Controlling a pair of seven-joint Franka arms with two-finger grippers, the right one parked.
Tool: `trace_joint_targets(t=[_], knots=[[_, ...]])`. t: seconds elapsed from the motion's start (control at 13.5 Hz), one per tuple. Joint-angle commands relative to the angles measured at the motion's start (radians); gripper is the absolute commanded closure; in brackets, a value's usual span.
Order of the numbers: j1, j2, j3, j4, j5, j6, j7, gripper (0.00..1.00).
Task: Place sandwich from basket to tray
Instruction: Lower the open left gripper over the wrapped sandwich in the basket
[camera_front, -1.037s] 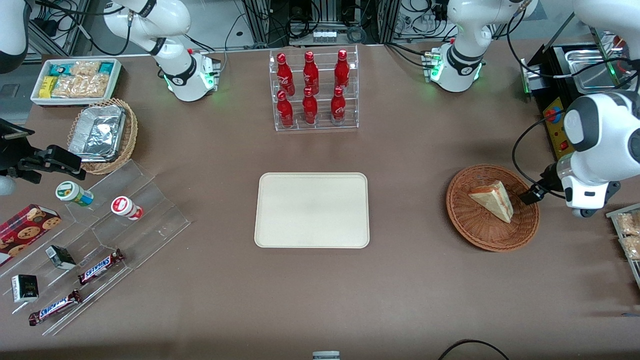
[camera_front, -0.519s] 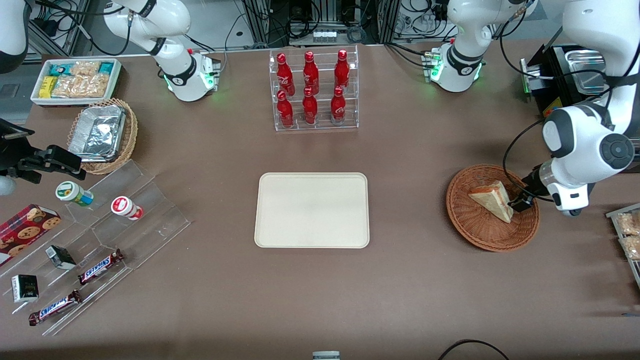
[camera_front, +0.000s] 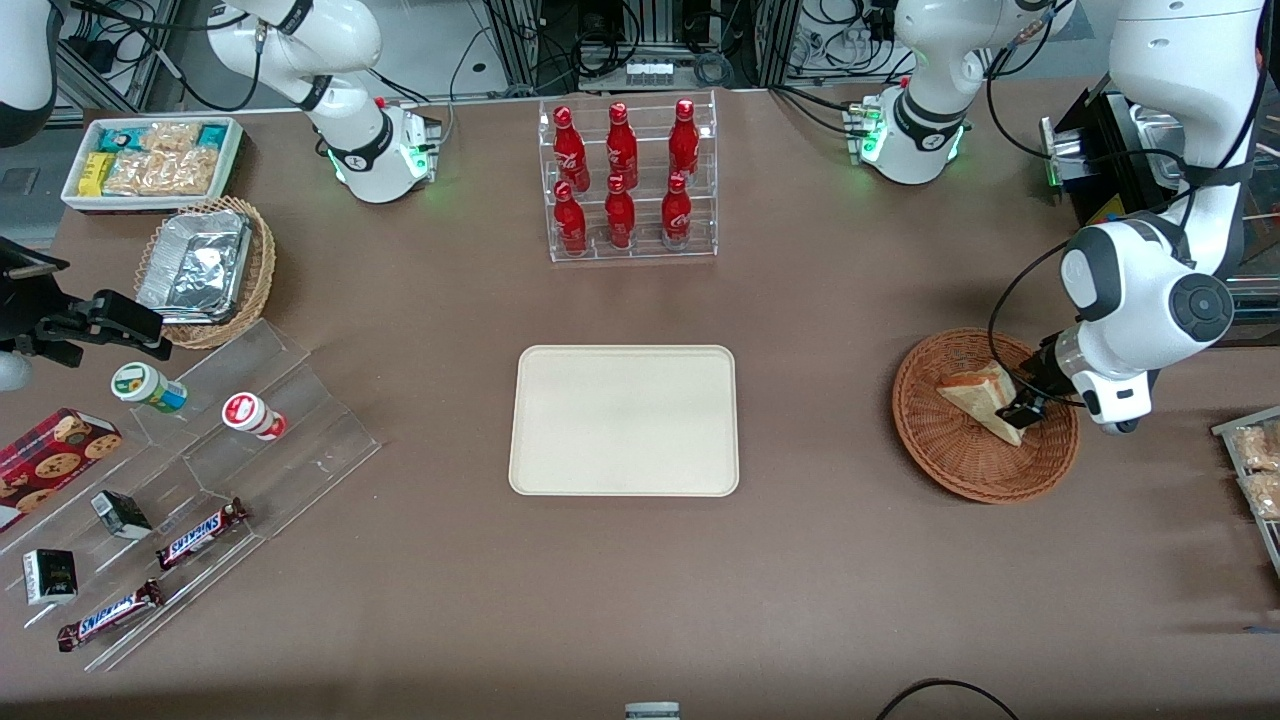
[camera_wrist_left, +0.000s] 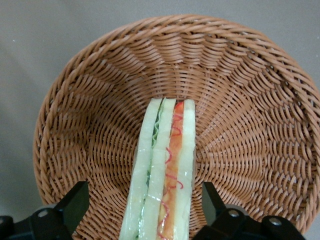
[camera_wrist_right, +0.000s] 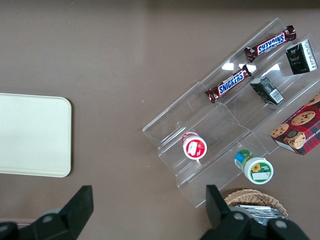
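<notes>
The sandwich (camera_front: 985, 400) is seen lying in the basket (camera_front: 950, 460), at three o'clock from the bare tray (camera_front: 625, 420); the gripper (camera_wrist_left: 145, 210) is spread wide above it, nothing yet gripped

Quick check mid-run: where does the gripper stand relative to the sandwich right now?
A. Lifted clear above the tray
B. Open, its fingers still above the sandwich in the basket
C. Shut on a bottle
B: the gripper is open, its fingers still above the sandwich, which lies in the basket.

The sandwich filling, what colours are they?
Red and green between pale bread, clearest in the left wrist view of the sandwich, below the open gripper.
</notes>
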Motion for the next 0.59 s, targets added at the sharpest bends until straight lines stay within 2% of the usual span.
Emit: trace_joint_targets(t=[0.0,0.22,0.52], knots=[[-0.015,0.003,0.0,-0.059,-0.014,0.087,-0.018,0.0],[-0.037,0.019,0.0,-0.065,-0.012,0.102,-0.016,0.03],[-0.067,0.04,0.0,-0.065,-0.006,0.103,-0.011,0.28]])
